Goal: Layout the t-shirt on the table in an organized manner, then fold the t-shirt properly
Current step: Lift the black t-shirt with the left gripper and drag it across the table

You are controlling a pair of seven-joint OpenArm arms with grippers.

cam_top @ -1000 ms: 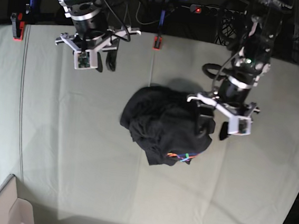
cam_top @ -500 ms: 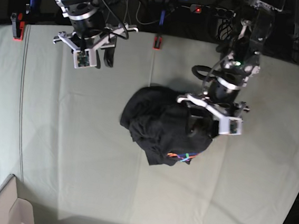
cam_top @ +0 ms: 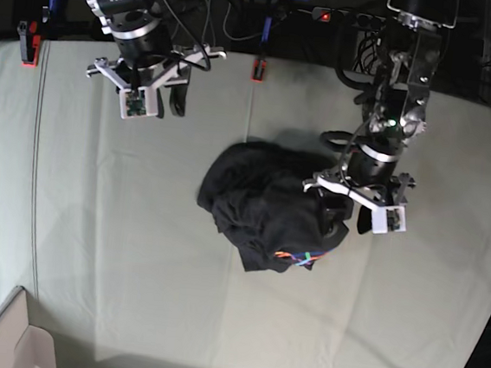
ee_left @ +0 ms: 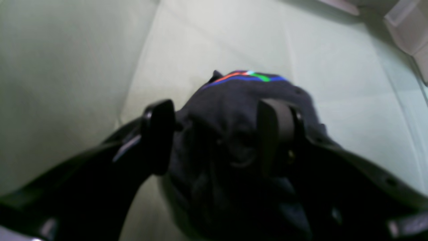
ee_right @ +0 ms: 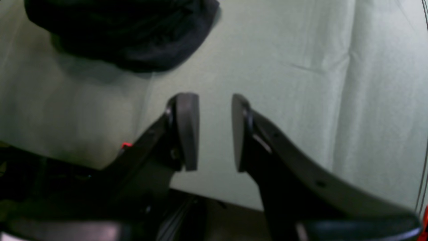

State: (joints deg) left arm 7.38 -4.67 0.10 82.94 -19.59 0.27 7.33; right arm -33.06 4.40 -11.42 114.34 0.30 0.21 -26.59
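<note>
Left gripper [ee_left: 217,137] straddles t-shirt [ee_left: 234,110] — right gripper [ee_right: 214,132] holds nothing.

We see t-shirt [cam_top: 264,212]: soft matt black cloth, rumpled, glossy rainbow print. Worktop [cam_top: 118,241]: pale grey-green matt cloth, faint creases. Hand pads [ee_right: 187,130]: smooth matt black plastic.

A black t-shirt [cam_top: 265,208] is being shown with rainbow lines at its lower edge, on a pale grey-green table [cam_top: 116,259].
</note>
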